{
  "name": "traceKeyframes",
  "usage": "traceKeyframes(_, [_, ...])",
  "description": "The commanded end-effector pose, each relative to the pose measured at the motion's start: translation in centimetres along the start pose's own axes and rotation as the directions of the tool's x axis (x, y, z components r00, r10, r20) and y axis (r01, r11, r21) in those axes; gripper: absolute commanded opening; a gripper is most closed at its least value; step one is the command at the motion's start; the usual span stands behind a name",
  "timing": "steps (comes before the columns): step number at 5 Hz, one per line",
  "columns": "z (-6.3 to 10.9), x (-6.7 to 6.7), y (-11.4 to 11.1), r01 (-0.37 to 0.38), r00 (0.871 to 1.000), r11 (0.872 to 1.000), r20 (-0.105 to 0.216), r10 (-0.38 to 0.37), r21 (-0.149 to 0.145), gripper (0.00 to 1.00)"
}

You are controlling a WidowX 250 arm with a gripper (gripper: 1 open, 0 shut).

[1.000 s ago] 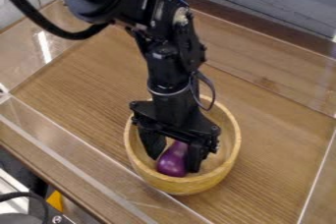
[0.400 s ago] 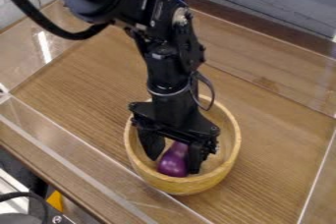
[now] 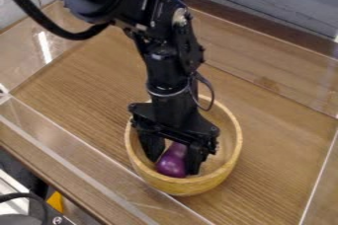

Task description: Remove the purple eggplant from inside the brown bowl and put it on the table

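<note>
We see the hand (image 3: 176, 148) pointing straight down into the brown bowl (image 3: 222, 116), fingers spread wide apart w/ the purple eggplant (image 3: 173, 160) sitting between them. One dark finger (image 3: 149, 143) drops on the left of the eggplant, the other on the right. We can't tell whether either fingertip actually touches the eggplant; the tips are lost against the dark shapes inside the bowl. Nothing looks clamped or lifted: the eggplant rests on the bowl's floor.

The eggplant is in the near-left part of the bowl, just inside the near rim. We only see its glossy purple body, partly hidden by the fingers. Its long axis seems to run roughly near-to-far, fat rounded end toward the near rim, but the far end goes up under the hand, so we can't tell for sure which way the stem points. No green cap shows.

The black arm (image 3: 168, 51) rises from the hand, approx. vertical at the wrist, then bends up and to the far left, out the top-left corner. A thin cable (image 3: 209, 89) loops along its right side.

The bowl stands on the tabletop (image 3: 79, 91), toward the near-right. The tabletop has wood grain w/ darker streaks. Clear acrylic walls (image 3: 53, 165) border it on the near-left edge and along the far side.
</note>
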State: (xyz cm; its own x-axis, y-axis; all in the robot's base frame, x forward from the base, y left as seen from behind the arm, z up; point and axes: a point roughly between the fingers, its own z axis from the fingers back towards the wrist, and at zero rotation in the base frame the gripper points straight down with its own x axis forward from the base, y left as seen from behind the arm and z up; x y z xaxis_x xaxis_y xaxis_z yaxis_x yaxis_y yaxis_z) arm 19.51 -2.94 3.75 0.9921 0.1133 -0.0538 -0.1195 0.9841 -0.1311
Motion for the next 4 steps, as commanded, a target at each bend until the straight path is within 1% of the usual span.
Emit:
traceKeyframes(1, [0.72,0.82,0.02,-0.008,0.999,1.000,0.036,0.008,-0.009,1.00])
traceKeyframes(2, [0.76,0.85,0.12,-0.012,0.999,1.000,0.038,0.012,-0.006,0.00])
traceKeyframes(4, [1.47,0.81,0.36,-0.017,0.999,1.000,0.042,0.017,0.002,0.00])
